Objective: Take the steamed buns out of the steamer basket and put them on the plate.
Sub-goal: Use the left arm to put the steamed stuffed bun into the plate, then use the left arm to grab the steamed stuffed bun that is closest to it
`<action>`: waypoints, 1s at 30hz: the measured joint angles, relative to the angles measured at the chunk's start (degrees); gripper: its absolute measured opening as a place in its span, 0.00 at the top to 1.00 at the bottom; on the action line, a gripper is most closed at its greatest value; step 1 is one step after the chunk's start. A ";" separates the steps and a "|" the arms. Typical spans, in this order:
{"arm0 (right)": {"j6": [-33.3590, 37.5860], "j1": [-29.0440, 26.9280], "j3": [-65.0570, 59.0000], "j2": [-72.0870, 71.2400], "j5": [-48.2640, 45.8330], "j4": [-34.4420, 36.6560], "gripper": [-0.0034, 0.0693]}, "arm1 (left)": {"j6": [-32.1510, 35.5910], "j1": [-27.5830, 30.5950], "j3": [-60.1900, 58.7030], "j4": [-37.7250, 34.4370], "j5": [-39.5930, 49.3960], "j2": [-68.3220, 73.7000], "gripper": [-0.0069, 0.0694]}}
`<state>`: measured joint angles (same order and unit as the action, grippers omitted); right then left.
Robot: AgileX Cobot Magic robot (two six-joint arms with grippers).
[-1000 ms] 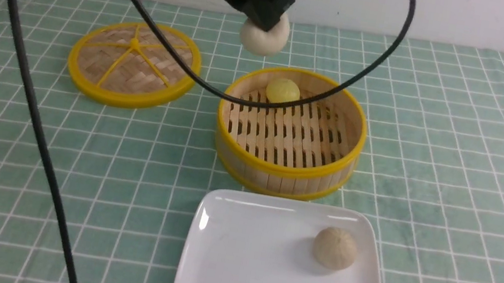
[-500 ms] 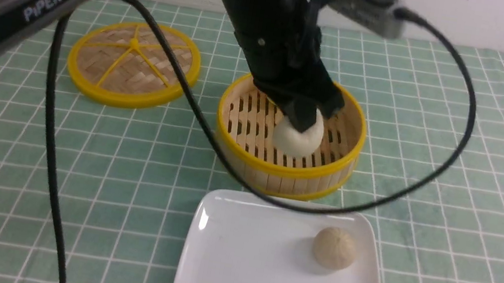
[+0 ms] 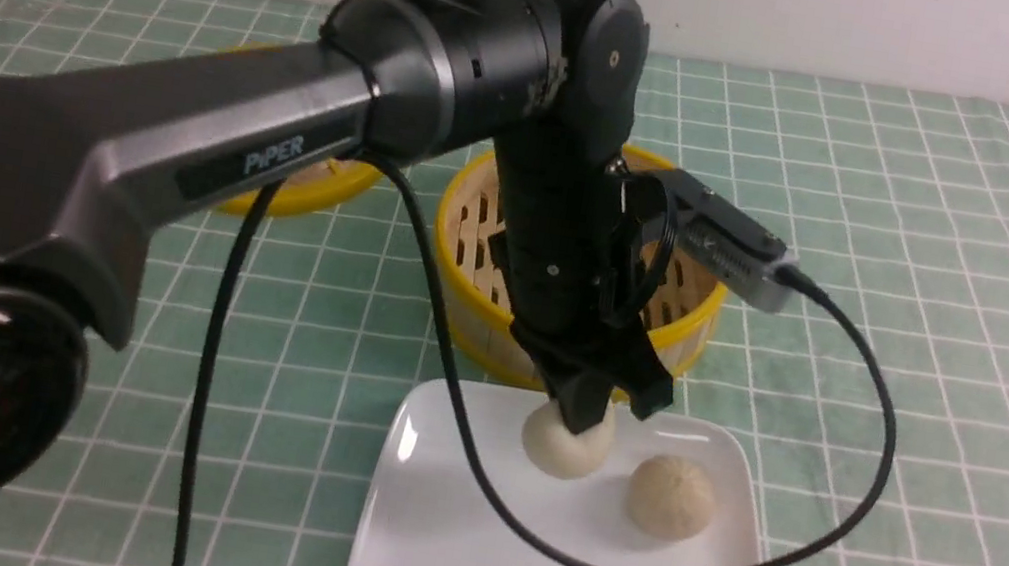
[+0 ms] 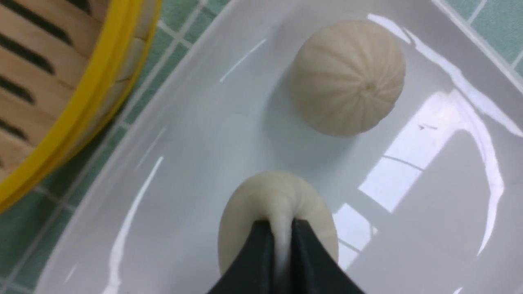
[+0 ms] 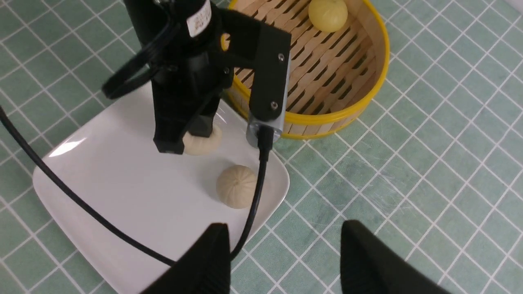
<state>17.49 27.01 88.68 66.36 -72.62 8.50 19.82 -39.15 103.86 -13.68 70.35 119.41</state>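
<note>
3 buns: left pincer (image 3: 580, 414) clamped on one cream dome-shaped bun (image 3: 559, 449) over glossy white square plate (image 3: 461, 560). One pleated beige bun (image 3: 671, 497) sits at its 3 o'clock. One pale yellow bun (image 5: 327, 14) in round bamboo steamer basket (image 5: 327, 61), arm-hidden in the front view. Right pincer (image 5: 282, 253) apart.

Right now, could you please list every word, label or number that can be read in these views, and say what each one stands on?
"PiPER": pale lettering on the side of the dark grey left arm.
White sticker on that arm's black wrist: printed, but too small and blurred to read.
No text shows on the glossy white square plate, the round bamboo steamer basket or the green checked tablecloth.
</note>
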 joint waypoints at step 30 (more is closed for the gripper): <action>0.05 0.00 0.00 0.00 0.00 0.49 0.43 | -7.14 0.00 0.42 3.46 -0.39 4.64 0.30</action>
<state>17.54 27.01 88.68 66.36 -72.62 8.99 12.69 -39.15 104.28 -10.22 69.96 124.05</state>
